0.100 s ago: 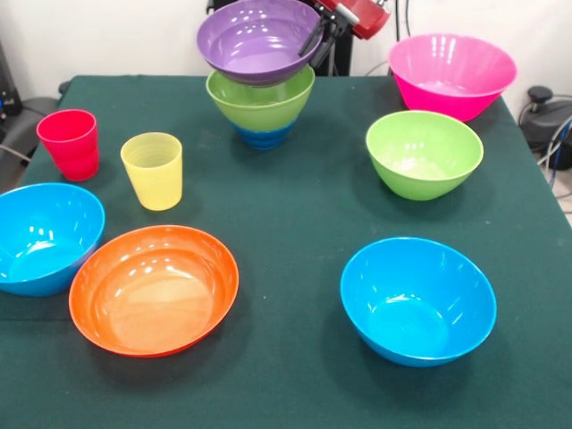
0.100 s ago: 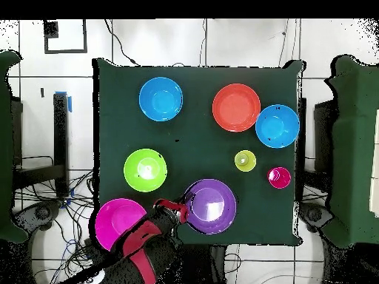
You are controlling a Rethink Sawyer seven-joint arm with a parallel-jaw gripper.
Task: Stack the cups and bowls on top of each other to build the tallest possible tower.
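The tower stands at the back middle: a small dark blue bowl (image 1: 264, 137) lowest, with a lime green bowl (image 1: 261, 103) on it. Above them a purple bowl (image 1: 255, 40) (image 2: 211, 205) sits tilted, and my gripper (image 1: 315, 40) (image 2: 181, 211) is shut on its right rim in the front view. A red cup (image 1: 70, 143) (image 2: 279, 177) and a yellow cup (image 1: 153, 170) (image 2: 245, 160) stand upright and apart at the left. Loose bowls lie around: orange (image 1: 154, 288), two light blue (image 1: 45, 237) (image 1: 417, 299), lime green (image 1: 424, 152) and big pink (image 1: 451, 73).
The dark green table (image 1: 295, 214) carries everything. The left light blue bowl overhangs the table's left edge and touches the orange bowl. The pink bowl sits at the back right corner, close beside my arm (image 2: 144, 255).
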